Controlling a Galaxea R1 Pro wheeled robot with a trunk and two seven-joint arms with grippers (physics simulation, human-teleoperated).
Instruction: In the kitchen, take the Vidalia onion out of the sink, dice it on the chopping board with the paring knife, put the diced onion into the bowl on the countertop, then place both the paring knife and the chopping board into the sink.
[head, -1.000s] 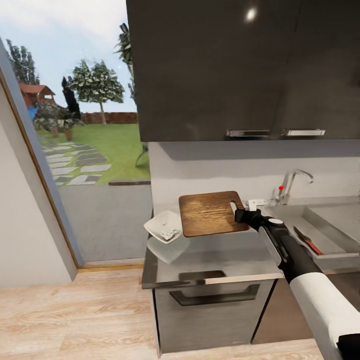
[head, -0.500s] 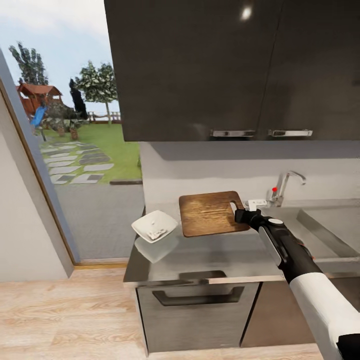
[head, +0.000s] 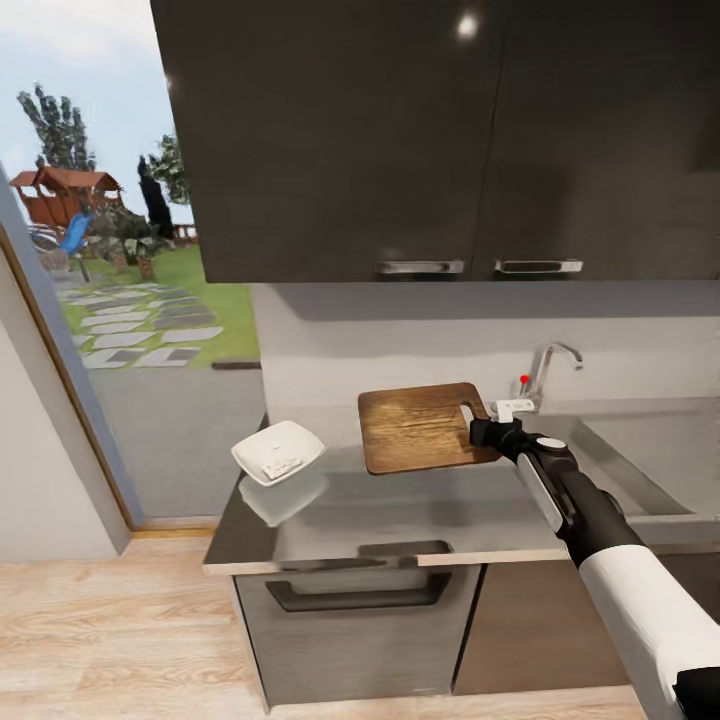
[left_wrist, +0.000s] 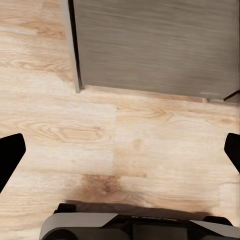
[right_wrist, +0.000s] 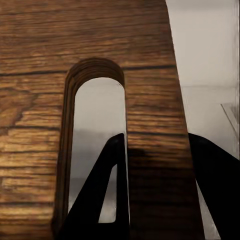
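My right gripper (head: 480, 432) is shut on the chopping board (head: 415, 428), gripping its edge beside the handle slot and holding it over the countertop (head: 400, 510). In the right wrist view the dark fingers (right_wrist: 207, 175) clamp the wooden strip between the slot and the chopping board's (right_wrist: 60, 65) edge. The white bowl (head: 262, 445) sits at the counter's left end with bits of diced onion (head: 282, 465) inside. The grey sink (head: 640, 460) lies at the right, its tap (head: 548, 365) behind. The paring knife is out of view. My left gripper (left_wrist: 120, 150) hangs open over the wooden floor.
Dark wall cabinets (head: 430, 140) hang above the counter. A drawer front with a recessed handle (head: 355, 592) sits below the slab. A large window or glass door (head: 120, 300) opens onto a garden at the left. The left wrist view shows a grey cabinet base (left_wrist: 155, 45).
The whole view has shifted: counter, bowl and tap slid left in the picture. The board and right arm kept their place in the picture, so the held board stands nearer the sink.
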